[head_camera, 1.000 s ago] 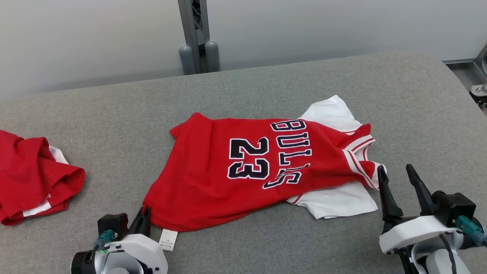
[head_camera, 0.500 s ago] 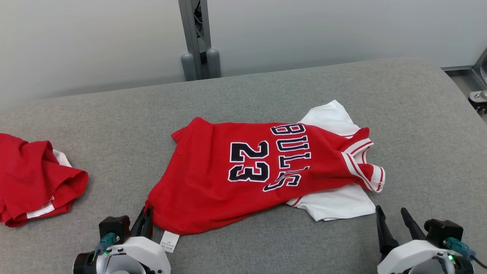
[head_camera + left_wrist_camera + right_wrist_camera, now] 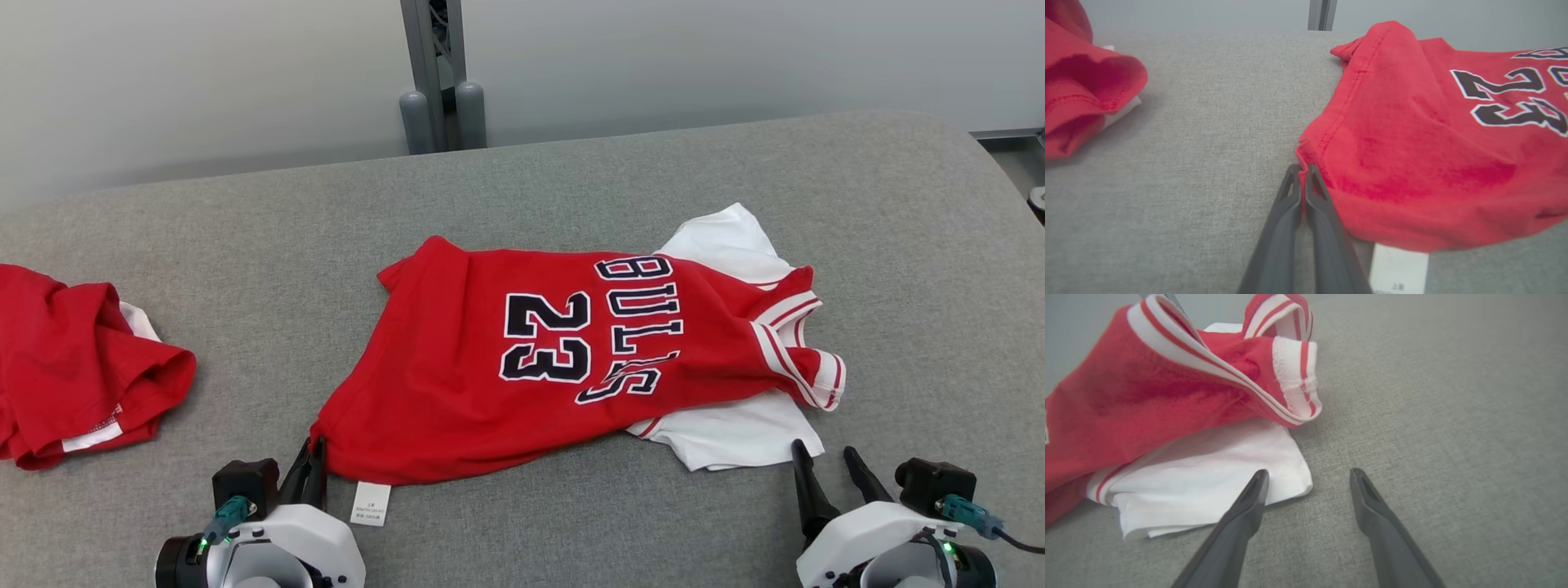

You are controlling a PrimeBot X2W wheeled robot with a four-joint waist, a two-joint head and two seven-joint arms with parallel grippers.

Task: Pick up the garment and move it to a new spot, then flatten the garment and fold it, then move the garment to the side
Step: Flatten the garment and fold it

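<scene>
- The red jersey [image 3: 522, 359] lies spread across the middle of the head view on the grey tabletop [image 3: 898, 245]. Its hem is toward the lower left and its striped neck toward the right.
- The left tool [image 3: 314, 461], at the lower left of the frame, is pressed together on the near hem corner. A white label [image 3: 371, 502] hangs out just beside it.
- The right tool [image 3: 823, 451], at the lower right, stands spread and holds nothing, near the white sleeve [image 3: 735, 433].
- The cloth looks light, soft and limp. It will likely sag and drag from a single pinch, so a second hold is wanted, probably at the near sleeve or shoulder, catching both layers.
- The left wrist view makes the grip plain: the stitched red edge sits nipped between the tips of the left tool [image 3: 1302, 171], where the head view leaves this vague.
- The right wrist view shows the striped trim [image 3: 1294, 375] curled up off the tabletop. It also shows one fingertip of the right tool [image 3: 1309, 472] over the sleeve's corner.
- The head view alone lays out the whole jersey and a second red garment [image 3: 82, 359] well apart at the left.
</scene>
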